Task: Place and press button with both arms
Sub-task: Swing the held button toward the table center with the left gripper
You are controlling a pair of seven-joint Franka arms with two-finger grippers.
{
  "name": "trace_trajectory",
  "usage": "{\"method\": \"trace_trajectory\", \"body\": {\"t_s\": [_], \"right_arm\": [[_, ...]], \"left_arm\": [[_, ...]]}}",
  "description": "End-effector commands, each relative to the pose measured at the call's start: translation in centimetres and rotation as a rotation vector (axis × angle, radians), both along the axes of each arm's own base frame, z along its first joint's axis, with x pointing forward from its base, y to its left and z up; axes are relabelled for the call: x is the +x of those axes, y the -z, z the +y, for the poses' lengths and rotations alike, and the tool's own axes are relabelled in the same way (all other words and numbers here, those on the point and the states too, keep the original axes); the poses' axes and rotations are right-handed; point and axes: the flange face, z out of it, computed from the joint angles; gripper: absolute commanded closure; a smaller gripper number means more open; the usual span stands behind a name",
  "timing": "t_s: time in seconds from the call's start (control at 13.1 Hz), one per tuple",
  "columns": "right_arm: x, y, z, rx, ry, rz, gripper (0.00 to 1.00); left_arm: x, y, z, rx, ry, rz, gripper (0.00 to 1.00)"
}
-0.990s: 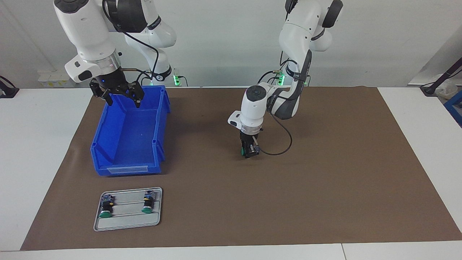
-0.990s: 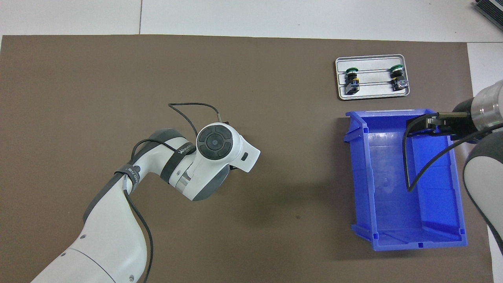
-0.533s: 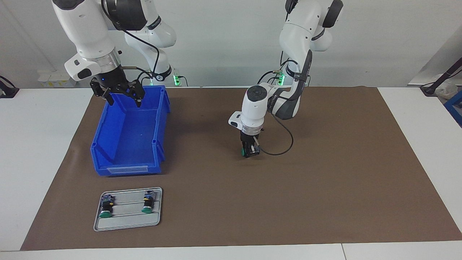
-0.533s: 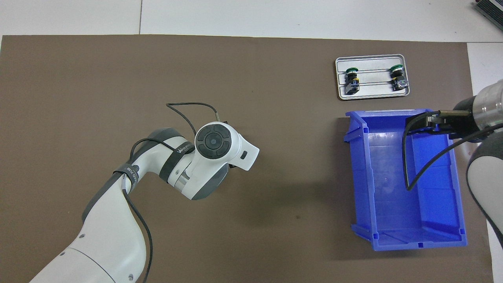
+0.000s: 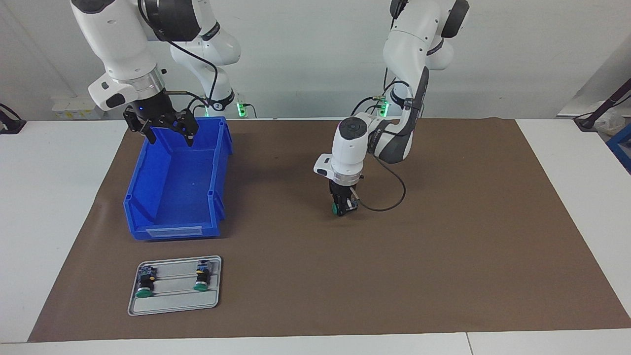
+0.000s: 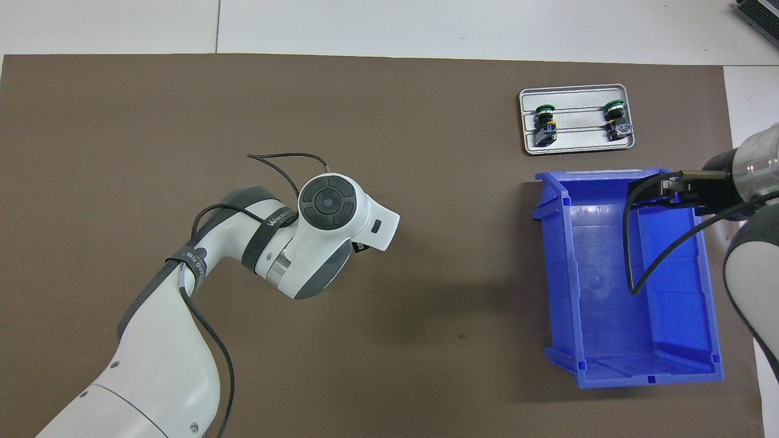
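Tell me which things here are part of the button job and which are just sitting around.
Part of the job:
- button, gripped by the left gripper low over the brown mat
- right gripper, open, waiting over the blue bin

Sitting around:
- grey tray
- two spare buttons on it

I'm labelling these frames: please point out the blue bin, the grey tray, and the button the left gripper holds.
Blue bin (image 5: 175,230), facing view, on its label wall.
Grey tray (image 5: 173,302), facing view, on its bare bottom slot.
Button (image 5: 335,210), facing view, on its green cap below the left gripper (image 5: 343,206).
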Motion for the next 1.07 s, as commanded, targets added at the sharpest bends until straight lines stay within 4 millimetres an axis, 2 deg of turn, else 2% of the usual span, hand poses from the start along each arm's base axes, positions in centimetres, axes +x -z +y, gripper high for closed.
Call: {"method": "trace_trajectory", "body": {"t_s": [0.0, 0.08, 0.15, 0.3, 0.38, 0.53, 0.69, 0.76, 0.99], "right_arm": [[-0.1, -0.2, -0.1, 0.024, 0.023, -0.004, 0.00], [-0.2, -0.2, 0.1, 0.024, 0.020, -0.004, 0.00], [-0.2, -0.2, 0.1, 0.024, 0.020, -0.004, 0.00], [-0.2, -0.2, 0.1, 0.024, 0.020, -0.002, 0.00], [-0.2, -0.2, 0.1, 0.024, 0.020, -0.004, 0.00], [-0.2, -0.2, 0.1, 0.024, 0.020, -0.002, 0.00], [-0.2, -0.2, 0.1, 0.024, 0.020, -0.004, 0.00], [-0.2, -0.2, 0.1, 0.024, 0.020, -0.004, 0.00], [-0.2, -0.2, 0.1, 0.024, 0.020, -0.004, 0.00]], "left_arm": [[2.8, -2.8, 0.8, -0.025, -0.076, 0.032, 0.89], [3.3, -3.7, 1.3, -0.036, -0.096, 0.045, 0.89], [4.0, -4.8, 2.7, -0.031, -0.114, 0.048, 0.90], [5.8, -7.3, 7.2, -0.063, -0.181, 0.077, 0.94], [6.6, -9.6, 9.3, -0.144, -0.197, 0.085, 0.95], [7.8, -12.3, 14.5, -0.310, -0.235, 0.145, 0.96], [8.1, -13.3, 19.0, -0.419, -0.222, 0.196, 0.97], [8.4, -13.1, 21.0, -0.475, -0.222, 0.209, 0.97], [6.4, -11.0, 27.1, -0.696, -0.199, 0.188, 0.98]]}}
